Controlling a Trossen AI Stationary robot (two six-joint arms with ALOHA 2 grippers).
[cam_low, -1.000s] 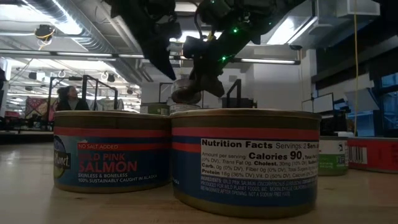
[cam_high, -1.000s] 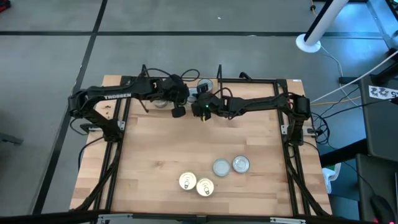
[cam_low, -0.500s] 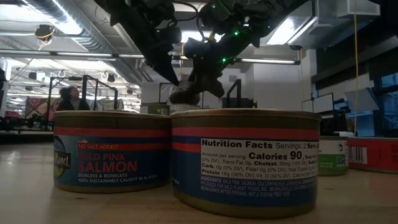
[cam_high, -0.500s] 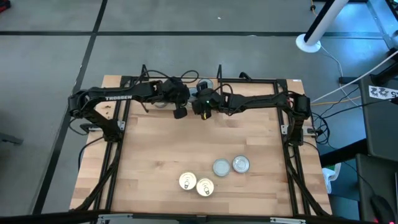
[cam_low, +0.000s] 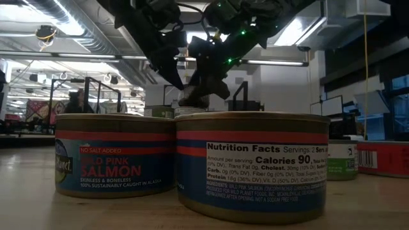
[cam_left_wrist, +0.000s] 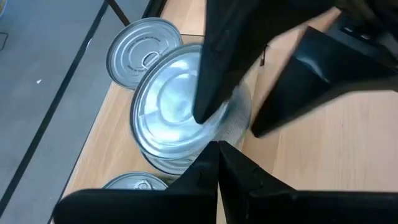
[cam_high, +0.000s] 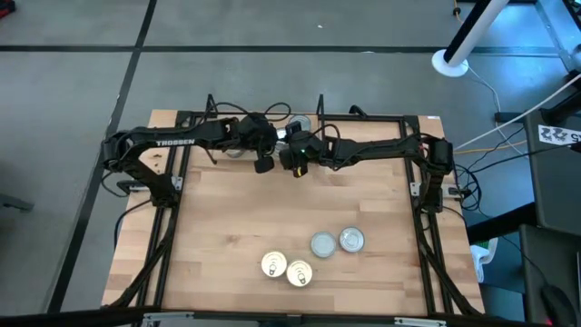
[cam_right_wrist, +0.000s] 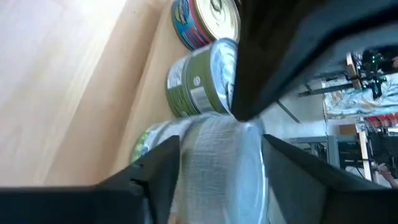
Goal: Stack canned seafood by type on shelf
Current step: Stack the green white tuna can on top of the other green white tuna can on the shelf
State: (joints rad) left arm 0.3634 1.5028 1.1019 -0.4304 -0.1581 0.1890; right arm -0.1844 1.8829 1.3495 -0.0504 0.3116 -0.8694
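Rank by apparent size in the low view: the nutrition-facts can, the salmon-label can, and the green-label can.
1. Nutrition-facts can, largest.
2. Salmon-label can.
3. Green-label can, smallest.
The first two look like matching tins, so nearness to the camera likely explains their difference.

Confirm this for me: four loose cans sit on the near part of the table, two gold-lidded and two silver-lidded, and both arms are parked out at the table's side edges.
Wrong on the arms. The high view shows the left gripper and right gripper meeting at the table's far middle. The four loose cans, two gold-lidded and two silver-lidded, are as you said.
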